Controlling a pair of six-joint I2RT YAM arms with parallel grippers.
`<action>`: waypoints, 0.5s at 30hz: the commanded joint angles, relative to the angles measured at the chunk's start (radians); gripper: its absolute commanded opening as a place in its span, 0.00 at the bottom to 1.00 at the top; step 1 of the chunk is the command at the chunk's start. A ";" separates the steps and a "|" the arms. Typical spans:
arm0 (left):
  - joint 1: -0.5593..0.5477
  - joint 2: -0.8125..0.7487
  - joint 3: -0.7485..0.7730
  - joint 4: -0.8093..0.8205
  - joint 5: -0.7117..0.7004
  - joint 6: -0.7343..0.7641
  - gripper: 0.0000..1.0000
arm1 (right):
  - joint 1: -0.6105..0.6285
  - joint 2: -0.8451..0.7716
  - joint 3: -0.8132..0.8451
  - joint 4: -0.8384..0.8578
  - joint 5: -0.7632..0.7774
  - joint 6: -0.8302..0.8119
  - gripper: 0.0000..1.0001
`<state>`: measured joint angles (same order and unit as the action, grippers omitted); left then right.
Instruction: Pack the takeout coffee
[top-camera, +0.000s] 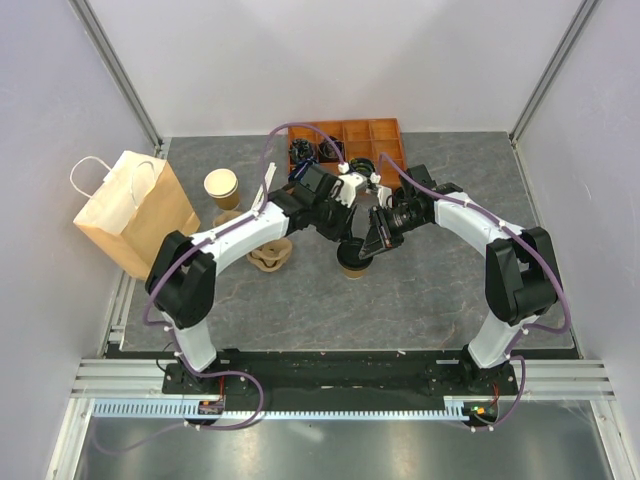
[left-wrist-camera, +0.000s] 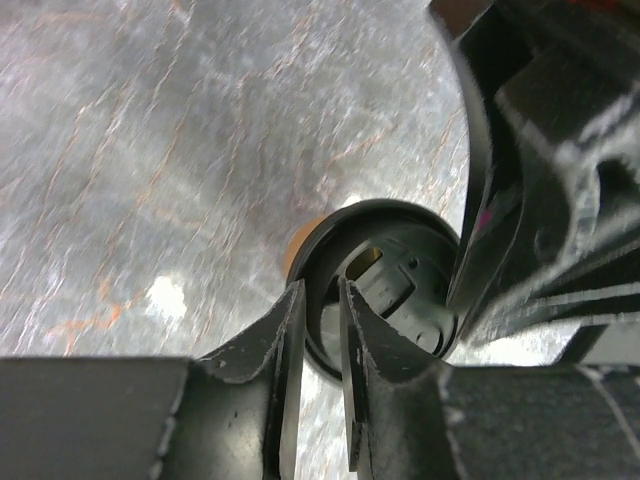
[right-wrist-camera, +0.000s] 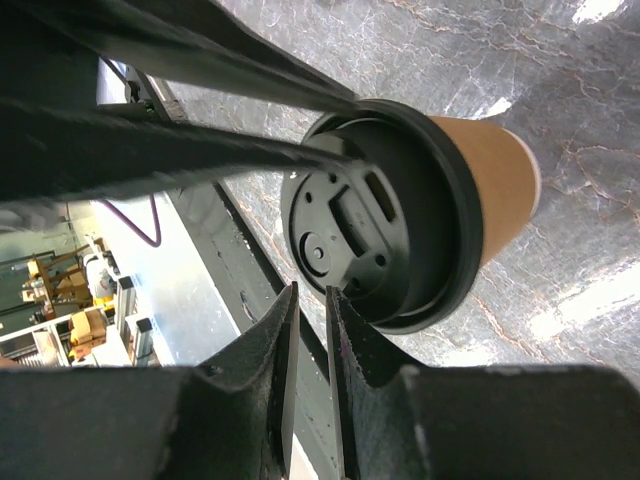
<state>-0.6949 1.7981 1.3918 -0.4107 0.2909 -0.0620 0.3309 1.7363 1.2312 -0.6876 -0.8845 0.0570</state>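
Worryingly, the small brown kraft-paper cup with round black plastic lid (top-camera: 352, 262) stands midway on the grey marbled table (top-camera: 430, 300), the left gripper (left-wrist-camera: 320, 290) clenched on the lid's rim, the right gripper (right-wrist-camera: 312, 295) narrowed beside it, hold unclear, so lifting may pop the lid off

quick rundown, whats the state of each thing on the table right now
coffee cup, upright, lid on
lid, seated on the cup, rim pinched from two sides
left gripper, shut on lid rim
right gripper, shut on lid rim
paper bag, standing upright
spare cup, upright, no lid
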 joint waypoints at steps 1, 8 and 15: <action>0.020 -0.155 0.061 -0.043 0.030 -0.005 0.28 | 0.002 0.011 -0.009 0.019 0.065 -0.013 0.25; -0.060 -0.263 -0.019 -0.108 -0.004 0.045 0.29 | 0.002 0.015 -0.007 0.025 0.073 -0.003 0.24; -0.100 -0.197 -0.102 -0.053 -0.038 0.053 0.27 | 0.000 0.028 -0.007 0.028 0.091 0.006 0.21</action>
<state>-0.7914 1.5383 1.3472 -0.4824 0.2878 -0.0448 0.3309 1.7363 1.2308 -0.6846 -0.8742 0.0685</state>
